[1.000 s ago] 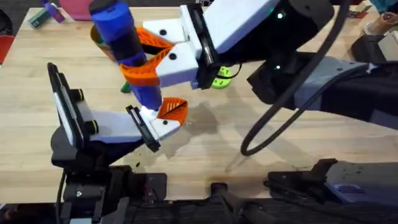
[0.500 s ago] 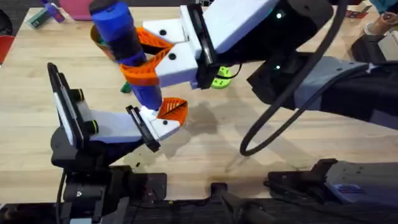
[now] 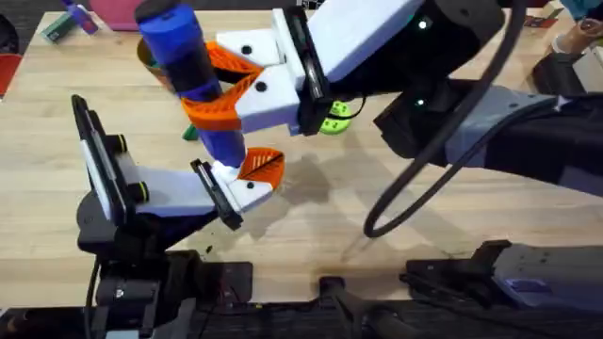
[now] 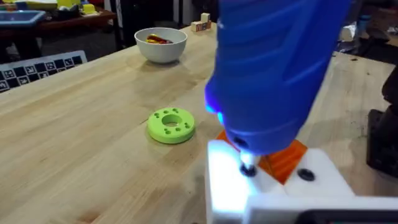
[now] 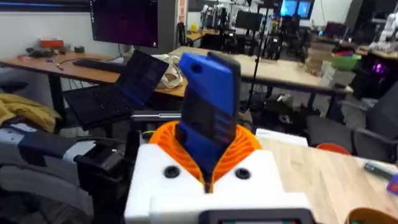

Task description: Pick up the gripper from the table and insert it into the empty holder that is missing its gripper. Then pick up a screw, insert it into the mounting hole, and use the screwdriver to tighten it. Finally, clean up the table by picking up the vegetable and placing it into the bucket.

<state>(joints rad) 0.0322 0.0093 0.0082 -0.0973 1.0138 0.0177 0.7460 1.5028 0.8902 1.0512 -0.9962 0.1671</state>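
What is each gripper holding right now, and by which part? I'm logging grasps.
The right gripper clamps the blue screwdriver around the middle of its body, its tip down on the white part. The left gripper holds nothing.

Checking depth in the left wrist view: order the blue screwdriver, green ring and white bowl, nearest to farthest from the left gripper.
1. Blue screwdriver, right above the fingers.
2. Green ring, on the table mid-way.
3. White bowl, far table edge.

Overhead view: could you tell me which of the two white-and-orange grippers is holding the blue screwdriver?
The right gripper, the upper one, clamps the blue screwdriver; the left gripper lies under its tip.
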